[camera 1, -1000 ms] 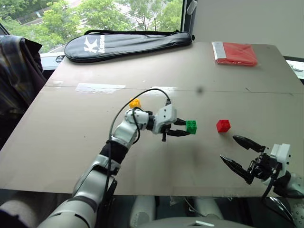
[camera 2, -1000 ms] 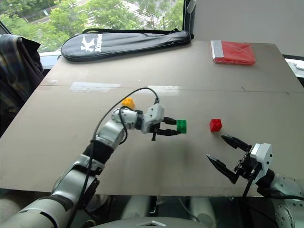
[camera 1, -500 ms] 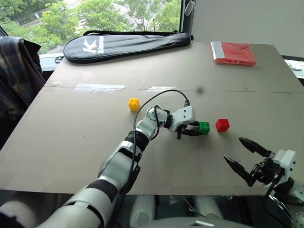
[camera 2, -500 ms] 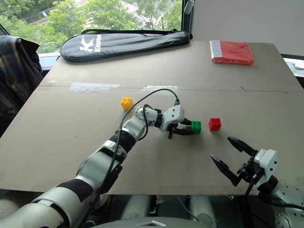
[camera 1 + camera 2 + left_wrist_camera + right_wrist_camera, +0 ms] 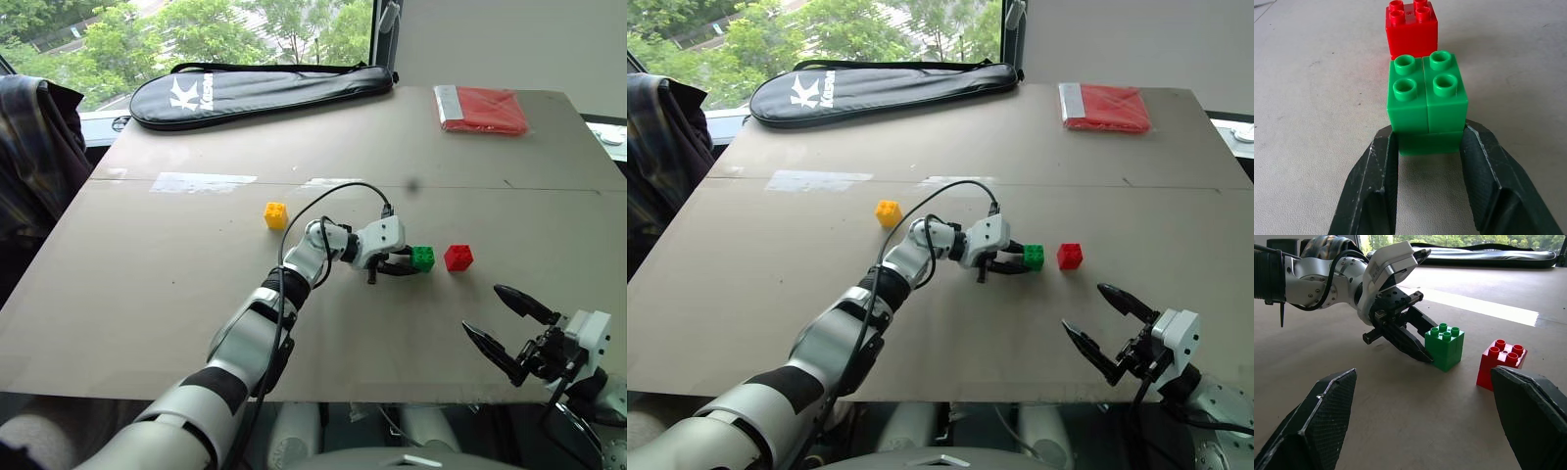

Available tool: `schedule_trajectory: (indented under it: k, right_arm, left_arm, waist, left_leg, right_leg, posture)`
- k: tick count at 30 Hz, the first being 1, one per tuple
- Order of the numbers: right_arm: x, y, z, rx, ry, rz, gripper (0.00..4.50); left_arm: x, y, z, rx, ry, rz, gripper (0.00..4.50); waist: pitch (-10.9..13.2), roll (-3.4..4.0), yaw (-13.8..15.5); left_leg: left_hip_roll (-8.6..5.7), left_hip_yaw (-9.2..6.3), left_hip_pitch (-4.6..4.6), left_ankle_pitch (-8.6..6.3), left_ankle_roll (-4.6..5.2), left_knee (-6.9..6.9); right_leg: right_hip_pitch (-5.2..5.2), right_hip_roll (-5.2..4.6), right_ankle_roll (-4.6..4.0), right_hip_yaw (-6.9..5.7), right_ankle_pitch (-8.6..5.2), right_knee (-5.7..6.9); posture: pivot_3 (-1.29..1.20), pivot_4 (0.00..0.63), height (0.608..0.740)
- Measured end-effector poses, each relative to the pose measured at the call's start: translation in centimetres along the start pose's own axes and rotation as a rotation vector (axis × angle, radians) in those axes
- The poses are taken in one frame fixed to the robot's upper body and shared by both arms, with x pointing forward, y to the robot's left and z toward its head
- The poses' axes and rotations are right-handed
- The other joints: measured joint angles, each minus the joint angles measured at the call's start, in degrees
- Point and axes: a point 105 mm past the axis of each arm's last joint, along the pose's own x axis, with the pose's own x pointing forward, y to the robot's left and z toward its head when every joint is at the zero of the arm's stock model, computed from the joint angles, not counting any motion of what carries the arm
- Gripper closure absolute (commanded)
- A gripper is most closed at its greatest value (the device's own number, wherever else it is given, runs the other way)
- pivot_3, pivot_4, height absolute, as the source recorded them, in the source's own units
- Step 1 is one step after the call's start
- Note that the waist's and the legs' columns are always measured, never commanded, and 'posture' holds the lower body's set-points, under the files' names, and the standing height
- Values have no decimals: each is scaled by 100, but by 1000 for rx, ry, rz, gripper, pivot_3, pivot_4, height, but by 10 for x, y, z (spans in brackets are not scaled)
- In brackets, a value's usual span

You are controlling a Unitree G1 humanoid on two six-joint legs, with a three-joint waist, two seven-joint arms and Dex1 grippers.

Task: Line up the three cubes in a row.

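My left gripper (image 5: 411, 262) is shut on the green cube (image 5: 423, 258), its two black fingers (image 5: 1376, 181) clamping the cube's lower sides. The green cube (image 5: 1426, 100) is upright, down at the table surface. It stands just left of the red cube (image 5: 458, 258), with a narrow gap between them. The red cube (image 5: 1501, 363) rests free on the table. Farther left, behind my left forearm, the yellow cube (image 5: 276, 214) sits alone. My right gripper (image 5: 482, 309) hovers open near the table's front right edge, with nothing between its fingers.
The cubes lie on a brown table (image 5: 147, 294). A black racket bag (image 5: 260, 90) lies along the far edge, and a flat red packet (image 5: 482, 110) sits at the far right corner. A dark jacket (image 5: 34, 147) hangs beyond the left edge.
My left gripper has carried the green cube to the right and down, from mid-table to just beside the red cube. The right gripper has stayed where it was, open.
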Motion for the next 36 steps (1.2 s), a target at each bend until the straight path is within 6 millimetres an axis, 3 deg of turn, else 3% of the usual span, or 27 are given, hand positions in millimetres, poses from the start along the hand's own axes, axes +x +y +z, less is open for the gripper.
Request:
schedule_trajectory:
  k: [2,3,8,13,20,26,27,30,33,36]
  right_arm:
    - [0,0,0,-3,-3,-2,0]
    - [0,0,1,-4,-5,-2,0]
    - [0,0,0,-2,-5,-4,0]
    - [0,1,0,-1,-6,-1,0]
    - [4,2,4,0,-27,22,0]
    - [24,7,24,-12,-90,106,0]
    - [25,7,25,-14,-96,108,0]
    - [34,7,33,-17,-120,139,0]
    - [39,8,37,-12,-130,160,0]
    - [43,11,37,0,-128,200,0]
  left_arm:
    - [0,0,0,0,-1,-2,3287]
    - [0,0,0,-2,-1,-5,2261]
    - [-4,3,-3,-13,6,16,26]
    - [-7,4,-4,-7,14,17,26]
    - [-47,6,2,2,-43,53,26]
    - [-104,-44,28,-96,-184,115,26]
    - [-107,-47,30,-104,-188,128,26]
    - [-122,-53,32,-167,-227,337,26]
    - [-139,-45,30,-223,-262,596,26]
    - [-167,-40,9,-300,-207,918,26]
  waist:
    - [0,0,0]
    - [0,0,0]
    - [0,0,0]
    - [0,0,-5]
    - [1,5,-31]
    - [6,17,-128]
    - [6,21,-118]
    - [7,23,-75]
    - [7,21,-12]
    - [7,21,2]
  left_leg:
    - [0,0,0,0,0,0]
    - [0,0,0,0,0,0]
    - [0,-2,-1,0,0,0]
    - [0,-1,-1,0,0,0]
    - [7,-1,0,0,0,-1]
    - [24,-22,2,0,-2,-4]
    - [23,-23,4,0,-2,-4]
    - [14,-28,12,2,-2,-2]
    - [11,-32,24,2,-2,3]
    - [2,-40,29,2,-2,3]
  right_leg:
    - [0,0,-1,0,0,0]
    - [0,0,-1,0,0,0]
    - [0,0,-5,-2,3,0]
    - [0,0,-5,-2,3,0]
    - [-6,2,-8,-1,4,11]
    - [-10,-5,11,9,14,10]
    - [-9,-8,9,9,13,12]
    - [0,-15,-5,7,4,12]
    - [15,-15,7,5,-1,10]
    - [22,-12,7,-4,0,9]
  posture:
    - [0,150,708]
    - [0,150,708]
    - [0,150,708]
    - [0,150,708]
    - [0,150,708]
    - [0,150,708]
    - [0,150,708]
    - [0,150,708]
    - [0,150,708]
    - [0,150,708]
